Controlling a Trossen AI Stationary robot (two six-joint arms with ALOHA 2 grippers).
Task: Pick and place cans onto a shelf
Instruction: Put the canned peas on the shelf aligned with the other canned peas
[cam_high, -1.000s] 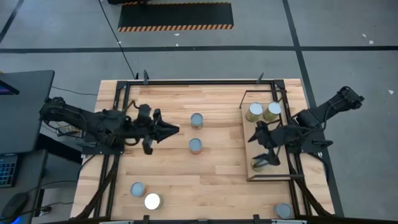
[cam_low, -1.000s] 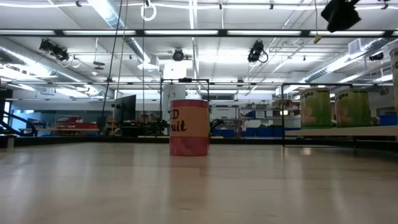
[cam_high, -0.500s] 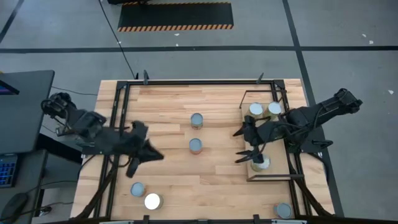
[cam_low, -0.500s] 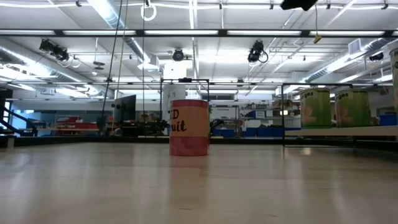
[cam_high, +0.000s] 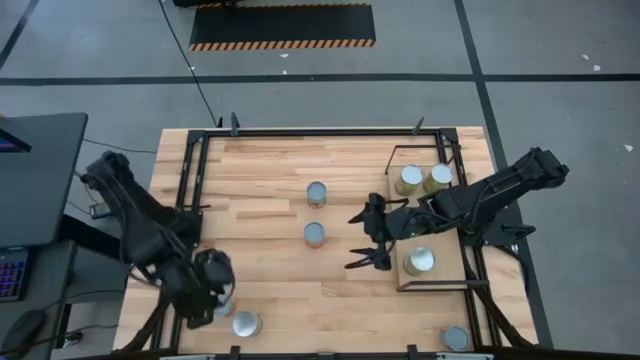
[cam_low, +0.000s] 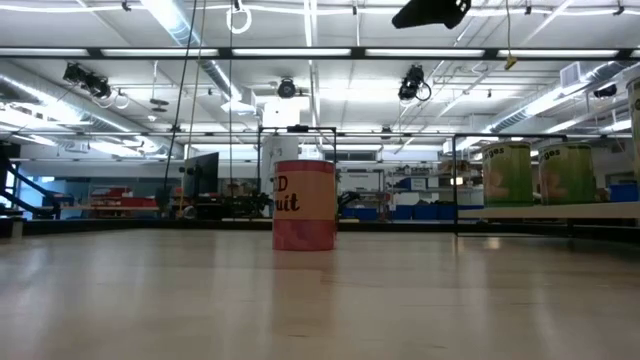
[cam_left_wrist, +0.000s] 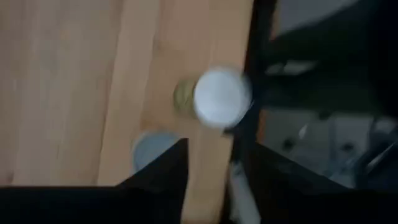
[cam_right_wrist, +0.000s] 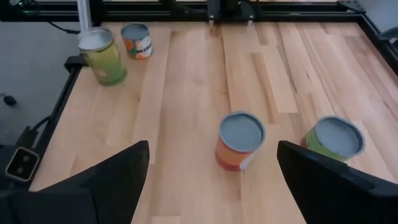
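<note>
A: Where are the cans?

B: On the bench (cam_high: 270, 160), seen from above: 2 near the centre, the green can (cam_high: 316, 193) and the orange can (cam_high: 314, 234) just below it. 2 more sit at 7 o'clock, near the front edge. 3 stand on the shelf (cam_high: 452, 262) at 3 o'clock. 1 sits at 5 o'clock.

A: And the grippers?

B: The left gripper (cam_high: 218, 296) hangs over the 7 o'clock pair, its fingers apart, nothing between them. The right gripper (cam_high: 366, 238) is wide open, empty, between the shelf and the orange can.
</note>
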